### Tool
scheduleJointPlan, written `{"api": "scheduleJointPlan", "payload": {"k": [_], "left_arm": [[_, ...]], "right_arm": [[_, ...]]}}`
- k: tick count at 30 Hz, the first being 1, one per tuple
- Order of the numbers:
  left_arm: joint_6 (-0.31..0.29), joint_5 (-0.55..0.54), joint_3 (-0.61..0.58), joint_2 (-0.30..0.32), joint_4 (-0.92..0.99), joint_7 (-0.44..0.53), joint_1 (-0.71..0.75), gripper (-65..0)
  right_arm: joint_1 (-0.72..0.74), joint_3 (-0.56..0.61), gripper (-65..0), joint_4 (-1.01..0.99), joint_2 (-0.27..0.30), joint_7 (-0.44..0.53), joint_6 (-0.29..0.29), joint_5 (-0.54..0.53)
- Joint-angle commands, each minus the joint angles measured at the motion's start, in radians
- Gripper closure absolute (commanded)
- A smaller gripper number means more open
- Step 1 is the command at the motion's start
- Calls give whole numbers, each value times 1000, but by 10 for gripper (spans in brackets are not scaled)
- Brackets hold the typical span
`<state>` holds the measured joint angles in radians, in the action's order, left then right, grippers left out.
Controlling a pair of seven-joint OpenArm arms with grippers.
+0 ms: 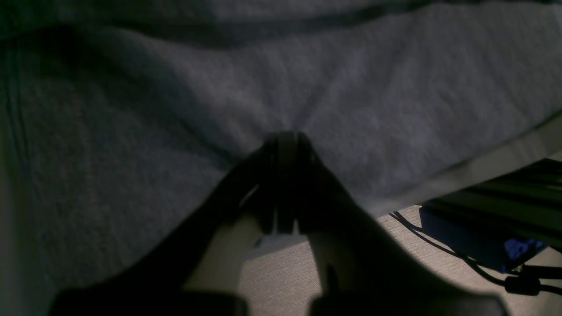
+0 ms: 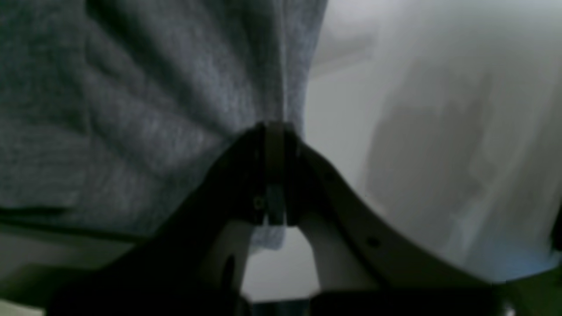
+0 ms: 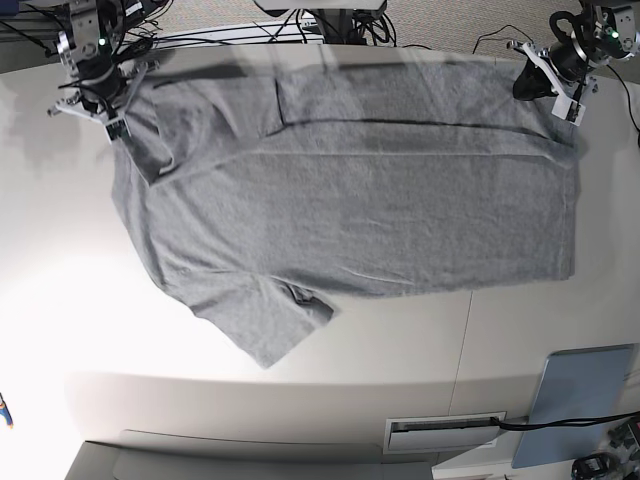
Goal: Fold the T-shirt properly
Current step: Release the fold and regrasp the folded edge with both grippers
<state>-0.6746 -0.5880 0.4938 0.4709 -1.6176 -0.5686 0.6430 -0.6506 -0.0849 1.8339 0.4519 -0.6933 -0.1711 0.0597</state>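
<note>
So the big heather-grey short-sleeved cotton T-shirt [image 3: 350, 210] takes up most of the pale white tabletop [image 3: 60, 300], spread sideways with the plain side up, no lettering showing. One sleeve sticks out toward the near left and its edge is a bit curled under. Along the far edge a strip of fabric is already doubled over, you can see the dark fold line running across.

Handling-wise I'd call it light, floppy and not slippery at all. It's soft jersey that sags and puckers wherever it's pinched, so it won't hold a shape by itself and will drag on the table. Nothing fragile here. Best places to hold it look like the corners and hemmed edges, two points well apart so the cloth stays taut between them.

That's pretty much what's happening. The right gripper [image 2: 274, 131], at the far left of the table, is pressed together on a bunch of fabric near the shoulder, pleats fanning out from the pinch. The left gripper [image 1: 285, 140], far right, is clamped the same way on the cloth by the hem corner.
</note>
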Motion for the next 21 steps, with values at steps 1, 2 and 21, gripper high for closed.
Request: {"api": "scheduleJointPlan", "payload": {"k": [1, 2, 21], "left_arm": [[-8, -7, 7, 20, -14, 7, 8, 0], [-11, -7, 7, 21, -14, 3, 8, 0], [-23, -64, 9, 100, -26, -45, 8, 0]], "right_arm": [[-32, -2, 0, -2, 11, -37, -4, 9], [-43, -2, 0, -2, 11, -32, 8, 20], [-149, -3, 0, 131, 11, -55, 127, 106]]}}
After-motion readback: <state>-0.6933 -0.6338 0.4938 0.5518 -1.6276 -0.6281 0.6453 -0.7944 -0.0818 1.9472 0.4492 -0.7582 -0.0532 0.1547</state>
